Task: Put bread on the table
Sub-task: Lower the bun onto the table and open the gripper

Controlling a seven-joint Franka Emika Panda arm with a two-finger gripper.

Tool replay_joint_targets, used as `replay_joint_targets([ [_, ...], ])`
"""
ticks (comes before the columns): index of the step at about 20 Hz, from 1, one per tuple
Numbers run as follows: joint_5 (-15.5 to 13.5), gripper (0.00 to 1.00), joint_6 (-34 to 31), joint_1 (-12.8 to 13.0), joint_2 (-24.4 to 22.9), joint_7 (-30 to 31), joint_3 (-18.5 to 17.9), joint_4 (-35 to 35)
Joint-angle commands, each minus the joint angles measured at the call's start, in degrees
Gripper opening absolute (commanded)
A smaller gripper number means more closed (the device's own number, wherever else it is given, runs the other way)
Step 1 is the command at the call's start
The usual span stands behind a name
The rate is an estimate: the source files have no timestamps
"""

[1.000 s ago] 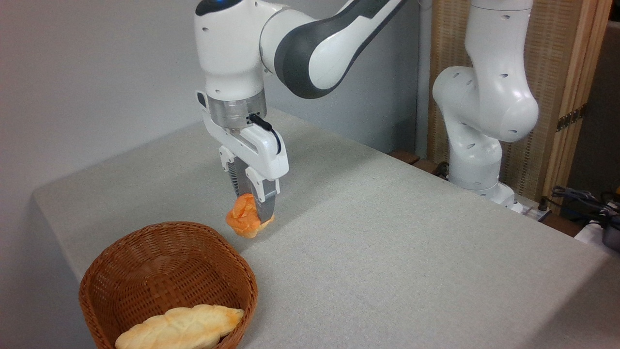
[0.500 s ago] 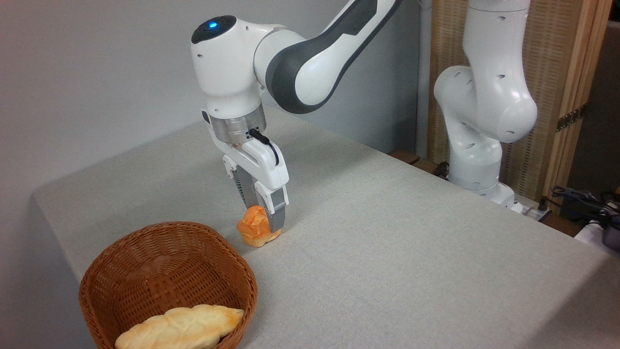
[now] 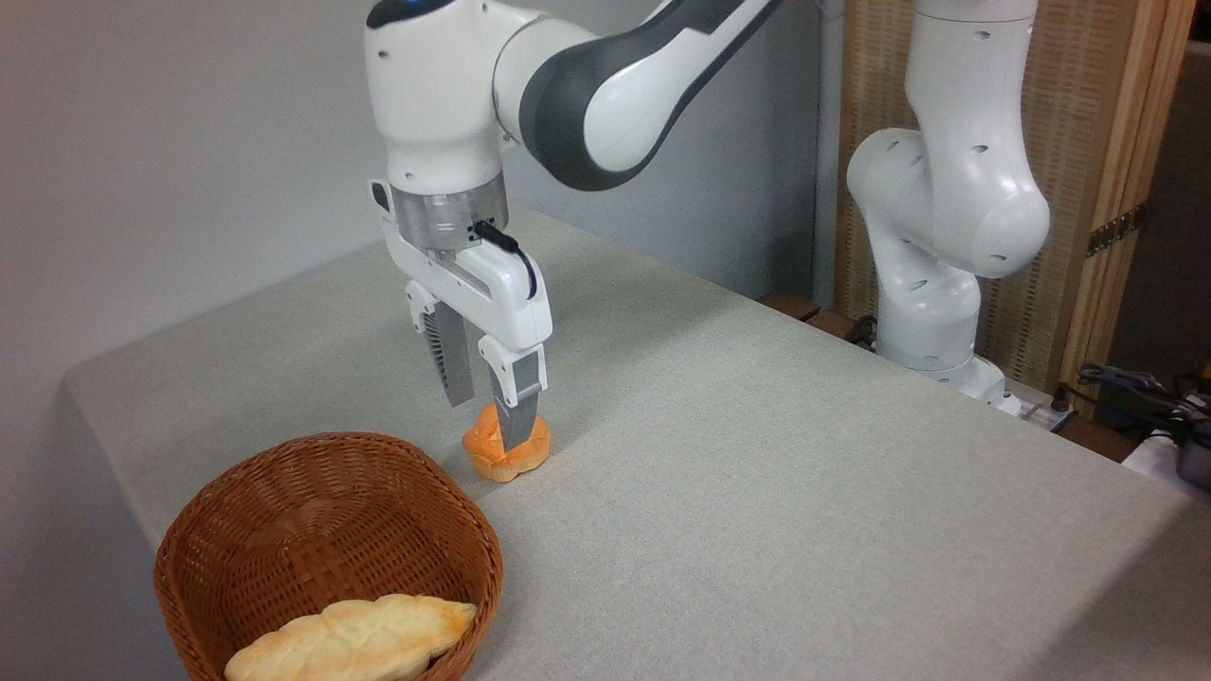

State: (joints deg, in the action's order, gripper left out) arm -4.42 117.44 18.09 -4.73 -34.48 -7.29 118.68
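The cloth-covered counter (image 3: 804, 492) carries a wicker basket (image 3: 326, 539) holding a long pale loaf (image 3: 355, 638). The orange bun (image 3: 506, 452) rests on the cloth beside the basket. Just above it, the jaws (image 3: 487, 416) hang open.

The arm (image 3: 605, 85) is showing glossy white shells with a dark grey band curving round its elbow joint, and small round screw recesses are dotting the white casings. A dark cap with a blue light is sitting at the wrist housing's 12 o'clock edge. Below it a brushed silver ring (image 3: 445, 213) is joining the wrist to a white hand body, with a short black cable (image 3: 501, 246) looping out at the ring's 4 o'clock side. The gripper (image 3: 487, 416) is wearing two flat grey fingers (image 3: 452, 364). The white base column (image 3: 932, 284) is bulging in rounded segments.
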Motion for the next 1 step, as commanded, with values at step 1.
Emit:
replay_joint_targets([
  [1,0.64,1.0,-0.1,0.02,-0.19,0.29,-3.77,-4.14],
])
